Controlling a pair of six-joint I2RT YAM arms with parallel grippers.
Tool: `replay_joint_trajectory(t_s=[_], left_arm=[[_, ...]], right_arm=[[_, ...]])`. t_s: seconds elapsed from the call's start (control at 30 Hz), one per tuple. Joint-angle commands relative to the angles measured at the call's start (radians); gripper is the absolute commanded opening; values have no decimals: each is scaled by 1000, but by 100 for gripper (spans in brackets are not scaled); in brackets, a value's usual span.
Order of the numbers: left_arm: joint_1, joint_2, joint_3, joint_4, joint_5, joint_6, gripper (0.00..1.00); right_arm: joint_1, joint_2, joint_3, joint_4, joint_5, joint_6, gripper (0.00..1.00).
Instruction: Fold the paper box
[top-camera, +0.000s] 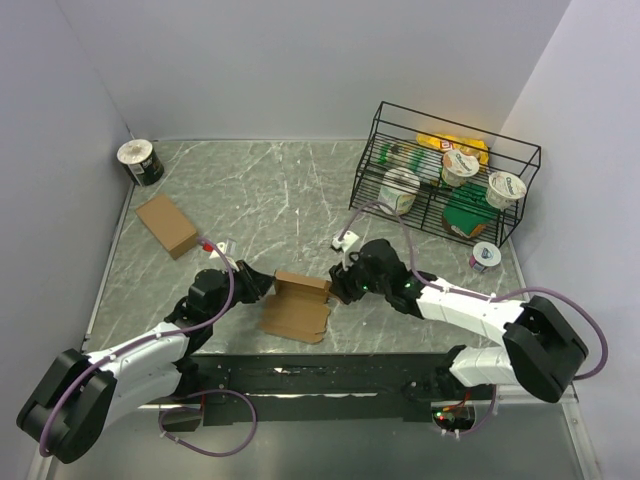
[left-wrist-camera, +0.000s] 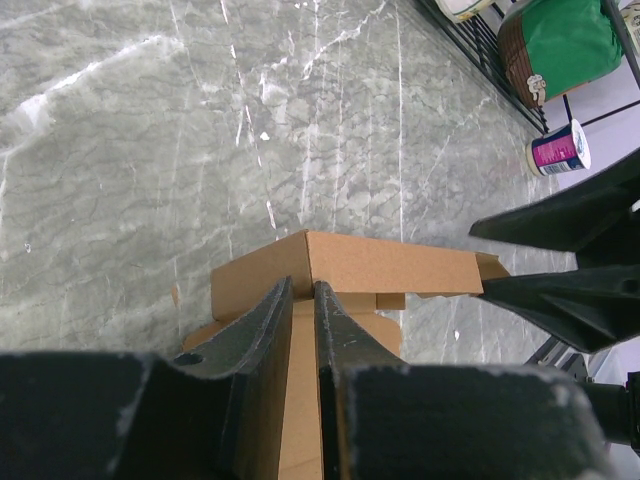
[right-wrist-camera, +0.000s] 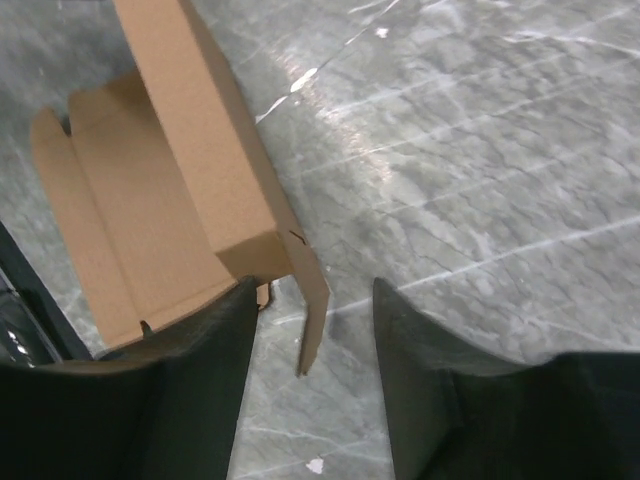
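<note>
The left claw (left-wrist-camera: 300, 290) is narrow, its fingers pinching a raised wall of the box (left-wrist-camera: 390, 262). The right claw (right-wrist-camera: 315, 290) is wide, with a loose side flap of the box between its fingers; whether they touch it is unclear. The box, partly folded with one panel lying flat, rests on the grey marbled surface (top-camera: 270, 190) between the two claws, toward 6 o'clock seen from above. A second box (top-camera: 168, 225) sits at 10 o'clock and a wire rack (top-camera: 368, 165) at 2 o'clock.

Free passage over open table (top-camera: 270, 190) beyond paper box (top-camera: 297, 305); obstructed far right by wire rack (top-camera: 368, 165), far left by brown box (top-camera: 168, 226)
</note>
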Motion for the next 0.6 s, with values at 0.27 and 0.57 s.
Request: replay_joint_trajectory(t_s=[0.27, 0.57], left_arm=[[-5, 17, 4, -60, 5, 13, 19], [-5, 0, 0, -73, -4, 12, 19]], right_arm=[[100, 72, 122, -68, 160, 62, 31], [117, 74, 111, -119, 229, 83, 4]])
